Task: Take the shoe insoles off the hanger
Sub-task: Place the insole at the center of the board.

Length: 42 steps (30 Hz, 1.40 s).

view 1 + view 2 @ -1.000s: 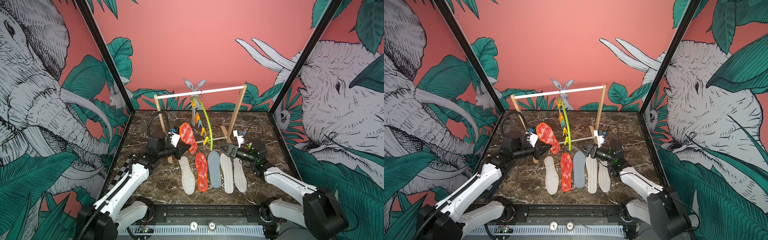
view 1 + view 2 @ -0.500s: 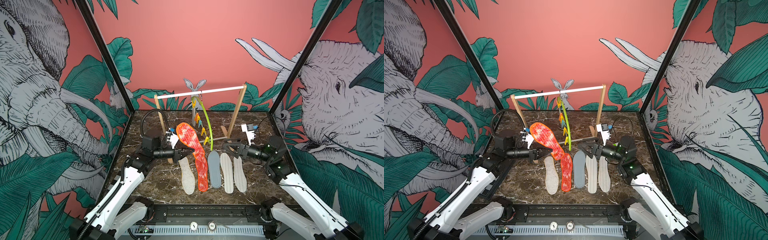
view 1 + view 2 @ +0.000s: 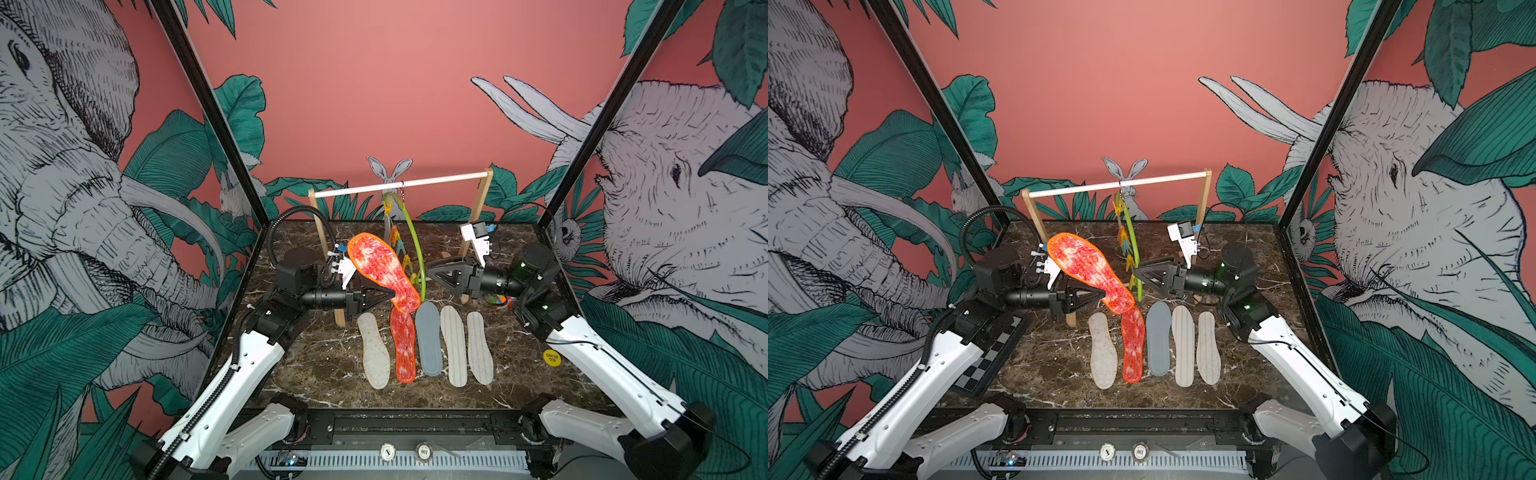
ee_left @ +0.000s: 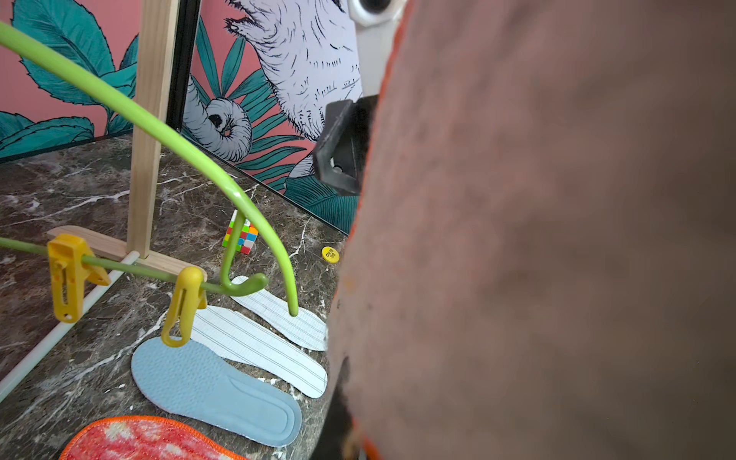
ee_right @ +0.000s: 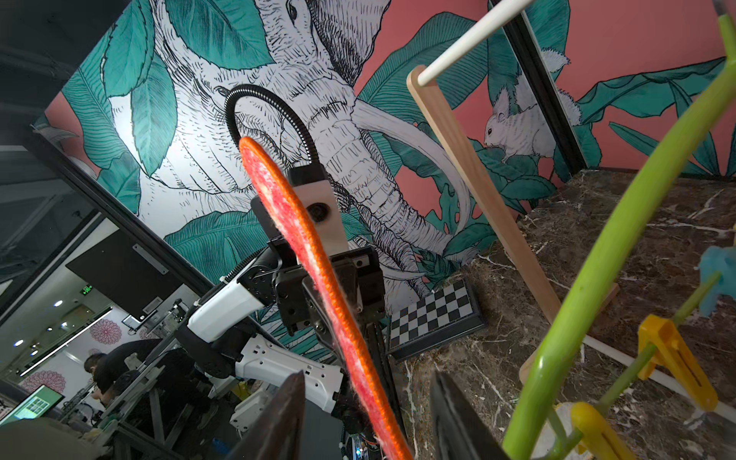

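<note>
Clamping red-orange mottled foot-shaped insole (image 3: 380, 270) near lower end, left gripper (image 3: 388, 296) jaws pressed together; insole held tilted in air. Below on marble tabletop (image 3: 316, 365), row: fuzzy cream insole (image 3: 373, 351), second red-orange insole (image 3: 405, 349), grey-blue insole (image 3: 429, 343), white striped insole (image 3: 454, 345), another white striped insole (image 3: 480, 347). Lime-green curved plastic hanger (image 3: 418, 249) hangs beside held insole. Right gripper (image 3: 430, 274) tips near hanger's lower end. Right wrist view alone shows its fingers (image 5: 278, 418) apart, gripping nothing; left wrist view alone shows held insole's brownish underside (image 4: 537, 239).
</note>
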### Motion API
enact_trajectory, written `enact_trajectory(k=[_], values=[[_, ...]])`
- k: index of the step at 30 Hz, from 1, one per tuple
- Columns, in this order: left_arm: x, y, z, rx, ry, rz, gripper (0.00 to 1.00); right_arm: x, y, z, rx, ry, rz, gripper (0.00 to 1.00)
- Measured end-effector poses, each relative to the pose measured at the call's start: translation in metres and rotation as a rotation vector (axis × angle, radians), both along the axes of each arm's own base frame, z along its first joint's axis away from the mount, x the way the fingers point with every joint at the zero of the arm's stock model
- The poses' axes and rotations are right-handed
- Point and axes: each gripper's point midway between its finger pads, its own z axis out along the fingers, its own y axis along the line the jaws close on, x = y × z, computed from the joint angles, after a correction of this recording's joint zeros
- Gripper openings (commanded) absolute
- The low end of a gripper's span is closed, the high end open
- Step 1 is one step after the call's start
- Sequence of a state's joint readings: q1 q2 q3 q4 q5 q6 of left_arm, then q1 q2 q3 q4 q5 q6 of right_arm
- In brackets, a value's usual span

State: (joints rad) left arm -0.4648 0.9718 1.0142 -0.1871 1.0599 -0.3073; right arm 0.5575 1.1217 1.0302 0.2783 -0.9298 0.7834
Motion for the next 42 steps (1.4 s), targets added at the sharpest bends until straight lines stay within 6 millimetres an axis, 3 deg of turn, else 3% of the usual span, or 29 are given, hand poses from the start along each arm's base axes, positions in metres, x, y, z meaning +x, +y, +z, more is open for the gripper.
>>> enact_trajectory(k=[16,36,40,42], values=[[0.001,-0.009,-0.007,0.007,0.035,-0.039,0.0,-0.007,0.032,0.013,0.024,0.002,0.11,0.35],[-0.002,-0.01,-0.002,0.002,0.04,-0.046,0.0,-0.011,0.042,0.012,0.028,-0.004,0.14,0.24],[-0.002,-0.011,-0.002,0.002,0.044,-0.048,0.0,-0.01,0.044,0.009,0.024,0.001,0.142,0.19],[-0.002,-0.011,-0.002,0.002,0.045,-0.047,0.0,-0.009,0.045,0.009,0.025,0.001,0.142,0.11]])
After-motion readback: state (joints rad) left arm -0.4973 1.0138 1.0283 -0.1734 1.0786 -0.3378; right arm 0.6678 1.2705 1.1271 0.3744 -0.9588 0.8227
